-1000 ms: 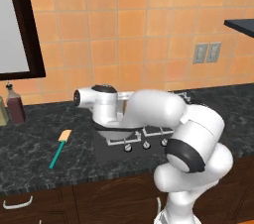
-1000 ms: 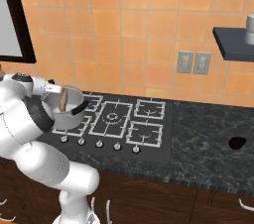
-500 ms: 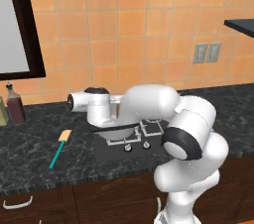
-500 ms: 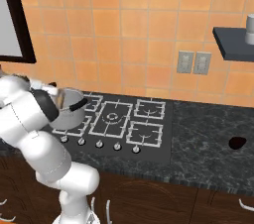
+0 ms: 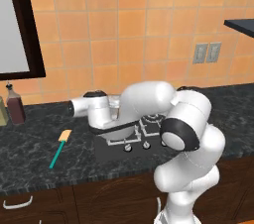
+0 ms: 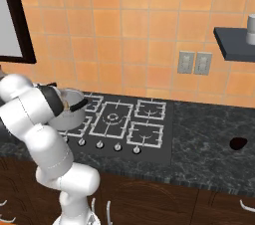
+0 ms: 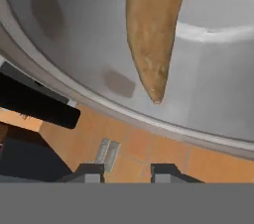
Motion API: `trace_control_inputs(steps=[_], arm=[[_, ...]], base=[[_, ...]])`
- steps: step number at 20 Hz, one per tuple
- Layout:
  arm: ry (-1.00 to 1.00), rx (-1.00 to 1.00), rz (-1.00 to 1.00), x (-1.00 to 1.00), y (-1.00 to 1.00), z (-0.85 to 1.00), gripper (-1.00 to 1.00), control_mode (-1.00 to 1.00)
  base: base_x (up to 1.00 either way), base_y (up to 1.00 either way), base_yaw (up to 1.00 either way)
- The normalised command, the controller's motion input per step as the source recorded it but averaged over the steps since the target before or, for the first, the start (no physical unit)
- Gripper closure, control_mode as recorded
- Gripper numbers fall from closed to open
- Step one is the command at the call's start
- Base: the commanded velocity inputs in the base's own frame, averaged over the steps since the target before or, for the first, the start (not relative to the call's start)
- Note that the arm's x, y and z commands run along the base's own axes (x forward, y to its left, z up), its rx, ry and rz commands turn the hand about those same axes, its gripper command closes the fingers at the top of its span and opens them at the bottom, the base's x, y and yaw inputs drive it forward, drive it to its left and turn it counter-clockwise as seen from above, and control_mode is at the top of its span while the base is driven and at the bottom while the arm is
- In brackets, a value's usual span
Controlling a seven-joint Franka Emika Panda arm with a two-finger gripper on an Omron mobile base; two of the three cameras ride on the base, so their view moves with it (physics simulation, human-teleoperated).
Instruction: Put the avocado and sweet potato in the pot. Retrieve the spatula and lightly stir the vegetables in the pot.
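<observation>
In the hand view, the sweet potato [image 7: 151,29], a long tapering brown root, lies against the shiny inner wall of the pot [image 7: 218,99]. One black loop handle [image 7: 34,101] juts from the pot's rim. My gripper [image 7: 127,171] is just outside the rim, its fingertips [image 7: 89,171] slightly apart with nothing between them. From the right base view the pot [image 6: 72,112] sits on the near-left burner, half hidden behind my arm. The teal-handled spatula [image 5: 59,148] lies on the counter left of the stove. The avocado is on the right counter.
The black gas stove [image 6: 124,119] has knobs along its front edge. Two bottles [image 5: 15,106] stand at the far left by the wall. A dark shelf [image 6: 234,40] juts out at the right, and the dark avocado lies on the right counter.
My hand has swung left and down to the pot's rim. The jaws have parted, and the sweet potato has left them and is in the pot.
</observation>
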Motion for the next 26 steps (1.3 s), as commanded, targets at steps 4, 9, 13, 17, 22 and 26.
trace_control_inputs(steps=[4, 9, 13, 17, 22, 26], arm=[[-0.01, 0.00, 0.00, 0.05, -0.21, 0.56, -1.00, -1.00], [0.01, 0.01, 0.00, -0.21, -0.24, 0.99, -1.00, -1.00], [0.04, 0.08, -0.02, -0.46, -0.90, 0.60, -1.00, -1.00], [0.10, 0.10, 0.00, -0.50, -1.00, 0.25, -1.00, -1.00], [0.24, 0.17, 0.00, -0.49, -1.00, 0.00, -1.00, -1.00], [0.30, 0.24, -0.01, -0.38, -1.00, -0.01, -1.00, -1.00]], base=[[0.00, 0.00, 0.00], [0.00, 0.00, 0.00], [0.00, 0.00, 0.00], [0.00, 0.00, 0.00], [0.00, 0.00, 0.00], [0.00, 0.00, 0.00]])
